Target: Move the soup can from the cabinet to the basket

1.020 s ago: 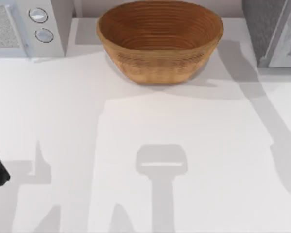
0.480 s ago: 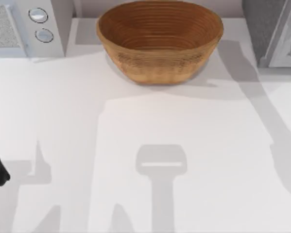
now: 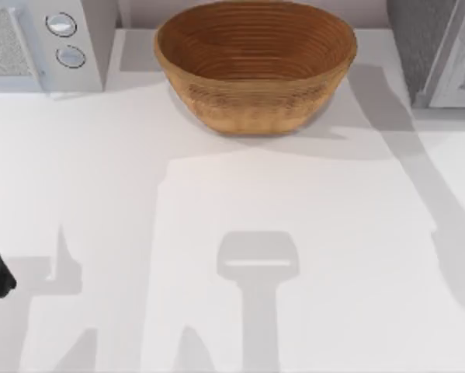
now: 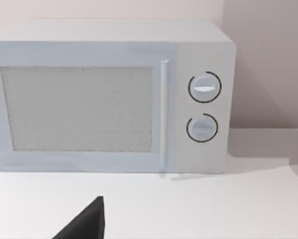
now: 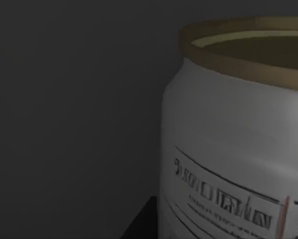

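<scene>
Top view: basket (image 3: 255, 66), ridged brown wicker bowl, sits far centre and is empty, so transfer not done. Cabinet (image 3: 434, 50), grey speckled, far right. Left arm parked near left edge.

Left wrist: smooth white microwave (image 4: 111, 97), two knobs.

Right wrist (dim, likely inside the cabinet): soup can (image 5: 236, 144) close up, white label, metal rim. Can't tell finger state for either gripper.

A rendered kitchen counter is shown. A white microwave (image 4: 109, 97) with two round knobs is placed on the white table (image 3: 294, 311), and a woven wicker basket (image 3: 255, 66) and a grey speckled cabinet (image 3: 422, 47) are seen beside it.
</scene>
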You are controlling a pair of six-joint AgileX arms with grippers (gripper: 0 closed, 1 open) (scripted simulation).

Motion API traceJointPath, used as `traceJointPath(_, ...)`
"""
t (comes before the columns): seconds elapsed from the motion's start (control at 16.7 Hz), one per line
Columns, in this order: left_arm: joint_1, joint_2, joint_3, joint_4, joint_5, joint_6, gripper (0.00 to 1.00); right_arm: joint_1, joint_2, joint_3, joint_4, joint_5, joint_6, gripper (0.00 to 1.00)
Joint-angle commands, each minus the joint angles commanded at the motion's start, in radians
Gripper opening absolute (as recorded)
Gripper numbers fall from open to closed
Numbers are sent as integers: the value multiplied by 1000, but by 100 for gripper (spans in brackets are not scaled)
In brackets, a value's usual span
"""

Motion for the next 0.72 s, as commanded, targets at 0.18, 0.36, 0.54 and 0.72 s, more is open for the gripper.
traceJointPath(0.18, 0, 0, 0, 0, 0, 0, 100, 0, 0, 0, 0, 0, 0, 0)
traceJointPath(0.36, 0, 0, 0, 0, 0, 0, 100, 0, 0, 0, 0, 0, 0, 0)
traceJointPath(0.54, 0, 0, 0, 0, 0, 0, 100, 2, -1, 0, -1, 0, 1, 0)
traceJointPath(0.72, 0, 0, 0, 0, 0, 0, 100, 29, -35, -16, -29, 26, 1, 0)
